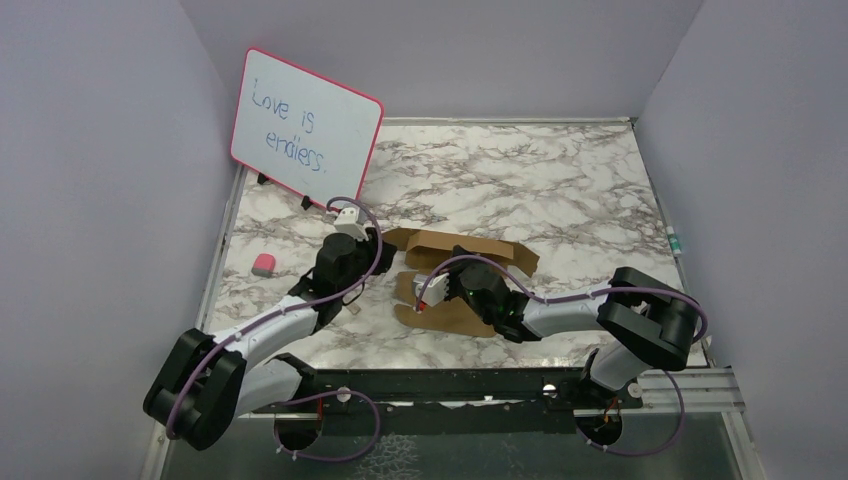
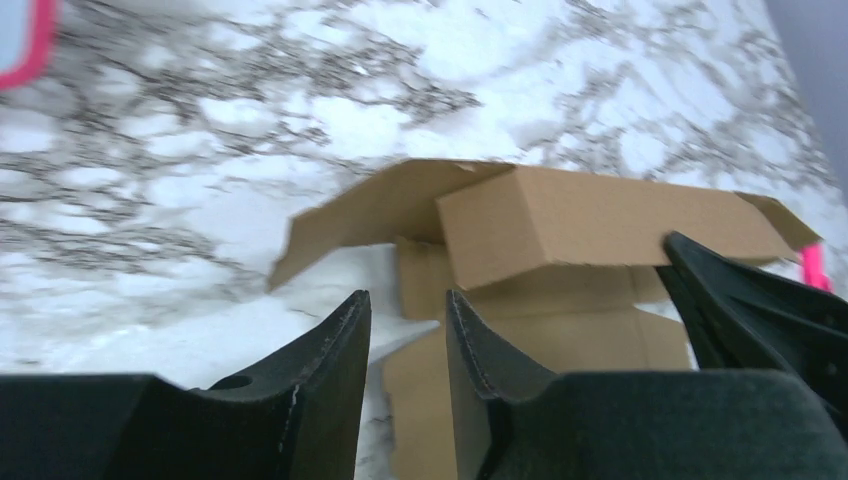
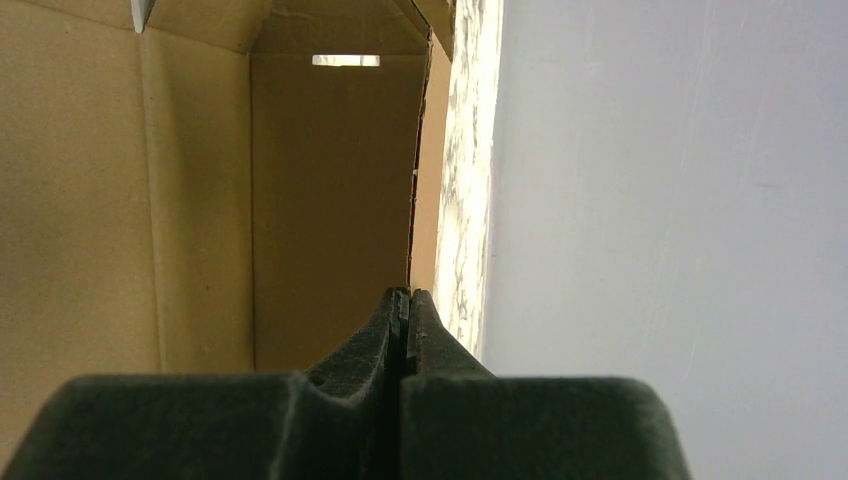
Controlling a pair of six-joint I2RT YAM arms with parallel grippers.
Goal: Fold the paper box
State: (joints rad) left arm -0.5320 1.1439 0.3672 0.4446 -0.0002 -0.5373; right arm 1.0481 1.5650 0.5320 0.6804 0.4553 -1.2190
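Cardboard: the paper box (image 1: pixel 445 318) lies partly folded on the marble table (image 1: pixel 540 170), with one long wall raised and other flaps spread flat.
Left gripper (image 2: pixel 407 300): fingers parted by a narrow gap with nothing between them; marble and a cardboard edge show through the gap.
Ahead of left gripper: the raised wall of the box, just beyond the tips and a little to their right; a loose flap angles up at the wall's left end.
Right gripper (image 3: pixel 403 292): fingers shut on the thin edge of the box's raised wall.
Around right gripper: brown panels to the left of and ahead of the tips, with a folded corner and a small slot farther on; a marble strip and grey wall to the right.
Contact of right tips with cardboard: yes.
Beyond left gripper: a pink-framed whiteboard (image 1: pixel 305 125), propped up.
Left of left arm: a small pink block (image 1: pixel 263 265) on the marble.
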